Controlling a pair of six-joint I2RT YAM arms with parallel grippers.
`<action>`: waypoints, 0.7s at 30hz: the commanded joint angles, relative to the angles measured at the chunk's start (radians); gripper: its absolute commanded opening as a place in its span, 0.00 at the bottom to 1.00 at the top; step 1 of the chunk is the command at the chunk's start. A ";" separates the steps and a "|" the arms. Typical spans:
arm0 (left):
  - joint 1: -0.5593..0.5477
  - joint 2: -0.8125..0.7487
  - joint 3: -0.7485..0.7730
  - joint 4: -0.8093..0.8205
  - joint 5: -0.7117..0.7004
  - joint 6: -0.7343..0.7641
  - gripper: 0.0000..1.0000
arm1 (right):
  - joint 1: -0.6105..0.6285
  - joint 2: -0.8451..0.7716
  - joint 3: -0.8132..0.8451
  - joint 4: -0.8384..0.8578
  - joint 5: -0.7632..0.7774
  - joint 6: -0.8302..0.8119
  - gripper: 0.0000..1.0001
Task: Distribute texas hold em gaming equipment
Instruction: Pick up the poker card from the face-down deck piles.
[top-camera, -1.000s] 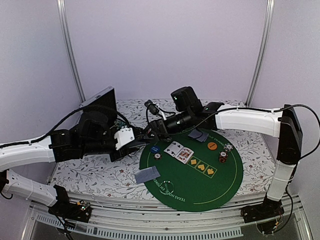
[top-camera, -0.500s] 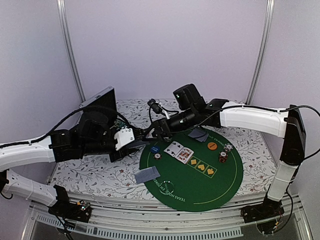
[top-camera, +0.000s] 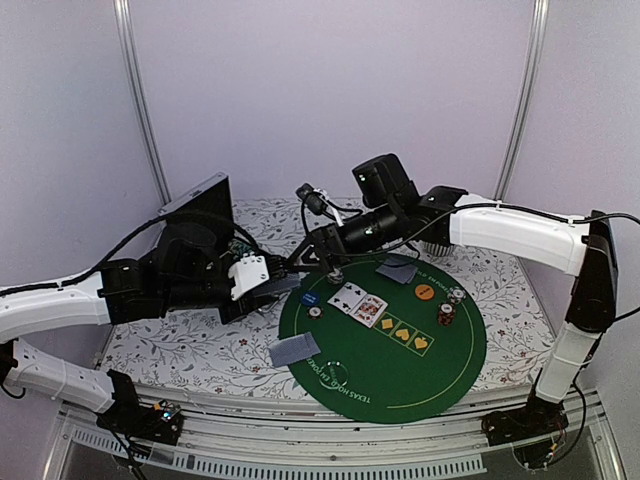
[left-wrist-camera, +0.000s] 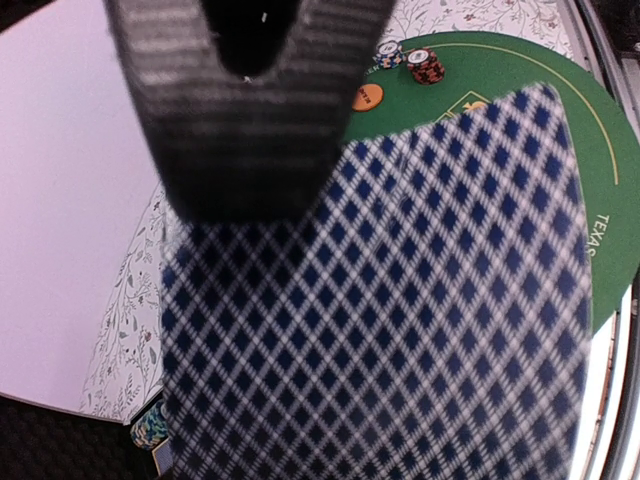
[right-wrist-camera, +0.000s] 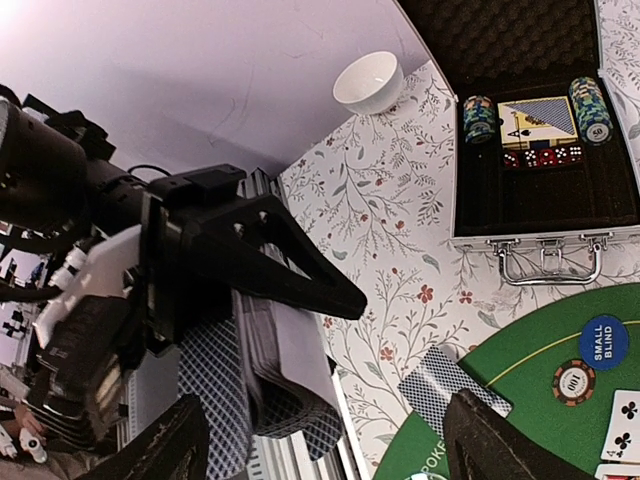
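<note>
Deck: a stack of blue-diamond-backed playing cards (right-wrist-camera: 285, 368), held up off the floral tabletop (top-camera: 200, 350) just left of the green mat (top-camera: 400, 372), its edges slightly fanned.
Left gripper (top-camera: 278, 287): clamped on that deck, with one black finger (left-wrist-camera: 240, 100) lying across the back of the top card.
Right gripper (right-wrist-camera: 328, 415): fingers spread wide with nothing between them, hanging close by the free end of the deck. I cannot tell from here whether it touches the cards.
Face-down cards: one pair (top-camera: 295, 349) lies over the mat's near-left edge, partly on the tabletop. A second pair (top-camera: 398, 270) lies at the mat's far edge.
Face-up cards (top-camera: 358, 303): two side by side near the middle of the mat.
Blue disc (right-wrist-camera: 603, 340): marked SMALL BLIND, on the left part of the mat, with a single striped chip (right-wrist-camera: 575, 380) just beside it.
Orange disc (top-camera: 424, 291): on the right part of the mat, near two small chip stacks (top-camera: 447, 313).
Aluminium case (right-wrist-camera: 540, 238): open at the far left of the table, well apart from the mat's chips. Two taller chip piles (right-wrist-camera: 480, 118) and some red dice (right-wrist-camera: 545, 156) sit in its black lining.
White cup (right-wrist-camera: 368, 82): upright on the tabletop, near a corner of the case.
</note>
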 joint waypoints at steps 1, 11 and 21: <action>0.011 -0.010 -0.006 0.023 0.005 0.004 0.43 | -0.005 -0.055 0.033 0.003 -0.017 -0.003 0.78; 0.011 -0.009 -0.005 0.024 0.008 0.004 0.43 | 0.014 -0.027 0.030 0.019 -0.079 0.013 0.39; 0.011 -0.010 -0.006 0.024 0.011 0.004 0.43 | 0.017 -0.035 0.033 0.005 -0.059 0.006 0.03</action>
